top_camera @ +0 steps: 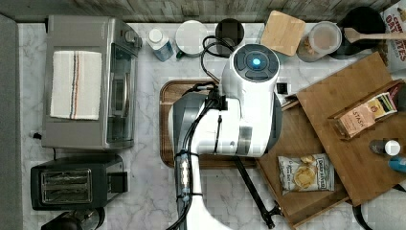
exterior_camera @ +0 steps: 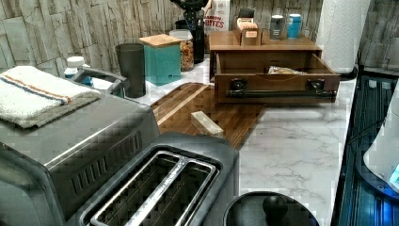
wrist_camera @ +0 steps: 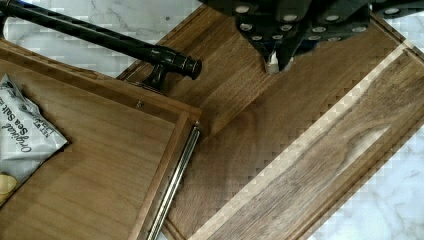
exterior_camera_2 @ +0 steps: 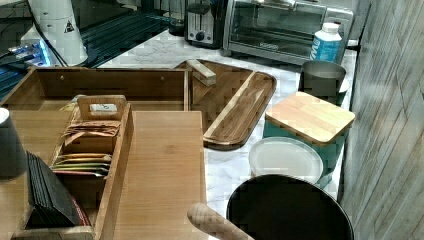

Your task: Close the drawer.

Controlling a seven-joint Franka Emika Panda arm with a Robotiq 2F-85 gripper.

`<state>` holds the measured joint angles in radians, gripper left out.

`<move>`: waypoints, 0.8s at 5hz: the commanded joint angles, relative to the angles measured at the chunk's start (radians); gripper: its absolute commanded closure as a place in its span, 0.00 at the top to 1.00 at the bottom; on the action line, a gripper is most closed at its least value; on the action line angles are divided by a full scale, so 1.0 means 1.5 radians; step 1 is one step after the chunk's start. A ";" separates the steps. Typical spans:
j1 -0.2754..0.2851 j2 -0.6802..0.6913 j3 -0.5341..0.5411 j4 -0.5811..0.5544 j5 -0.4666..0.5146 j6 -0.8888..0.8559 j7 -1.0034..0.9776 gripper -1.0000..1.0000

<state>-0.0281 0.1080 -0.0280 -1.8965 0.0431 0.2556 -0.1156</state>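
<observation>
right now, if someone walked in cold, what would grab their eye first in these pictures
Probably the big white robot arm, which hangs over the dark wooden tray in the middle of the top view. Next, the drawer standing pulled out at the left view's upper right, with a chip bag lying in it and a long black handle bar across its front. The gripper hovers above the tray near the end of that bar.
</observation>
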 commanded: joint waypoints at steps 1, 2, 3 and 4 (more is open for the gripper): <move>-0.001 -0.010 0.001 0.001 0.000 0.000 0.000 0.00; -0.003 -0.010 0.003 0.001 0.000 0.000 0.000 0.00; -0.003 -0.010 0.003 0.001 0.000 0.000 0.000 0.00; 0.005 -0.036 0.012 -0.070 -0.009 0.047 -0.033 0.00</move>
<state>-0.0286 0.1244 -0.0199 -1.9502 0.0380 0.2815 -0.1199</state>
